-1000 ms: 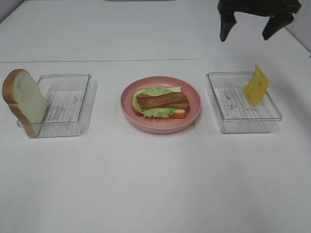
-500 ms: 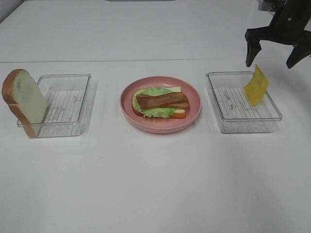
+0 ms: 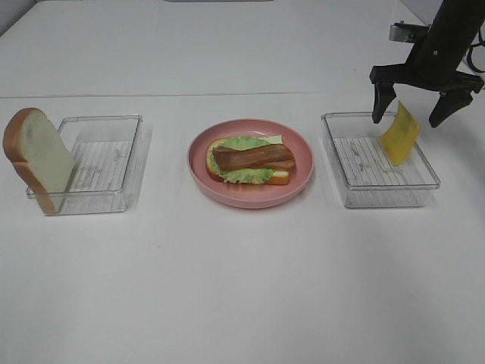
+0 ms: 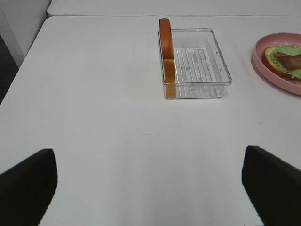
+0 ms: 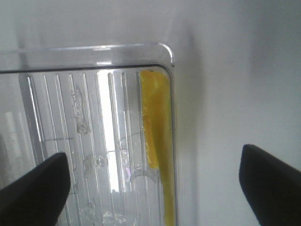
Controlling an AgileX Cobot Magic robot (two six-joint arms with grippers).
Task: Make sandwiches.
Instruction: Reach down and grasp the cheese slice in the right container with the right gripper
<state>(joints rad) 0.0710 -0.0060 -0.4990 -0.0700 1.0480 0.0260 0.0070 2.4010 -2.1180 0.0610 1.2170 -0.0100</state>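
Observation:
On the pink plate lies an open sandwich: bread, green lettuce and a reddish-brown meat strip on top. A yellow cheese square leans upright against the far right wall of the right clear tray. My right gripper hangs open just above the cheese, one finger on each side of it; the right wrist view shows the cheese edge-on between the fingers. A bread slice leans on the left clear tray. My left gripper stands open over bare table, well short of that bread.
The left tray holds nothing but the leaning slice at its rim. The plate's edge shows in the left wrist view. White tabletop runs all round, with its far edge behind the trays.
My right gripper has come down and moved right, from high above the table to just over the cheese in the right tray. Nothing else has moved.

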